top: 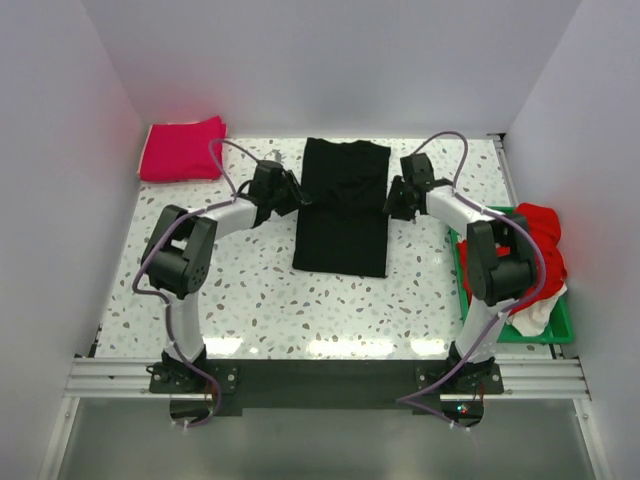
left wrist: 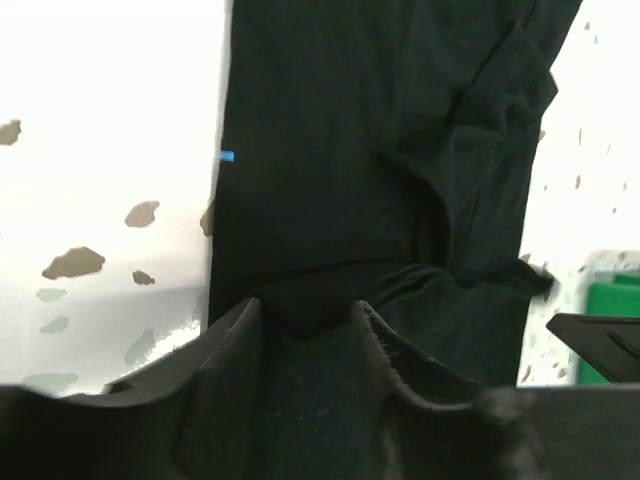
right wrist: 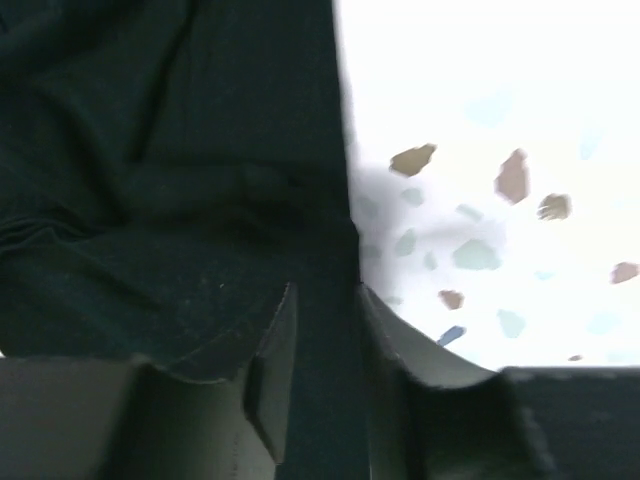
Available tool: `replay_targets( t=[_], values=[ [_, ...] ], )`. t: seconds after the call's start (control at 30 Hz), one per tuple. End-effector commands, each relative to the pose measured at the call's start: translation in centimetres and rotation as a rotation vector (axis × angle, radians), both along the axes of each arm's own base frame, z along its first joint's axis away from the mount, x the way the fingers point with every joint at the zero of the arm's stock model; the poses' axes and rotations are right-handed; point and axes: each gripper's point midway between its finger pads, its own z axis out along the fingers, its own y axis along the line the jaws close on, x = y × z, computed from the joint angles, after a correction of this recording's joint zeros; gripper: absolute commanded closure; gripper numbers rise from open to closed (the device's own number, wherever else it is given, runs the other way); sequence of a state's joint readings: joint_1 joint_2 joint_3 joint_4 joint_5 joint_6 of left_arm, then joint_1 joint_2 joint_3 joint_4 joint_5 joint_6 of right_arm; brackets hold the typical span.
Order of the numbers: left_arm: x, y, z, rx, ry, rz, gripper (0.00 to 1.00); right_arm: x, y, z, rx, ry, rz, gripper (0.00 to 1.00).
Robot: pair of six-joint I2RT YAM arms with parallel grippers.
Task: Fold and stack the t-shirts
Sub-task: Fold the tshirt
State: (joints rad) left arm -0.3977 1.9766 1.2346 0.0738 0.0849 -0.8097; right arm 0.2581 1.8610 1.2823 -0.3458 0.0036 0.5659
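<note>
The left tool (left wrist: 308, 308) stands with its jaws a little spread. The cloth just inside one long edge of the black t-shirt (top: 342, 205) lies in the gap between them, and the cloth looks loose there, not nipped. The right tool (right wrist: 327, 290) also has its jaws partly apart, with the shirt's opposite long edge running up between them. The shirt lies flat between the two tools as a narrow strip, both sides folded in, and a sleeve fold shows just ahead of the left tool.

I judge that the side folds are done and the cross fold comes next. To do it well, each tool should rise straight off its edge so nothing drags the fold open. Then both should take the strip's end at its corners together and carry it over evenly, edges matched.

Outward of the left tool, speckled worktop (top: 260, 290) runs to the folded pink t-shirt (top: 182, 150) in the far corner, likely where the stack goes. Outward of the right tool, room is tighter. The green tray (top: 560, 337), holding the red t-shirt (top: 545, 235) and the white t-shirt (top: 540, 312), sits close behind it, with the side wall (top: 600, 150) just beyond.
</note>
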Motion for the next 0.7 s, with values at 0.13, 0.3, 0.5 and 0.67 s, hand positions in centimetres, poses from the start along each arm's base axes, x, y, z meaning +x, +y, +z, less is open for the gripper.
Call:
replay_targets(
  t=[0.13,0.3,0.5,0.67],
  values=[
    [0.6,1.7,6.1,-0.048,-0.181,-0.005,0.41,1.6,-0.9,5.8,-0.006,-0.112,0.027,0.53],
    [-1.7,0.9,7.2,-0.079,-0.198,-0.026,0.51,-1.3,1.3,7.2,0.041,-0.149,0.073,0.53],
    [-1.1,-3.3,5.7,-0.095,-0.153,-0.115,0.85,-0.8,5.9,5.9,0.069,-0.131,0.170,0.55],
    [1.3,-5.1,3.9,-0.105,-0.127,-0.160,0.94,1.9,8.1,4.5,0.100,-0.108,0.214,0.57]
  ],
)
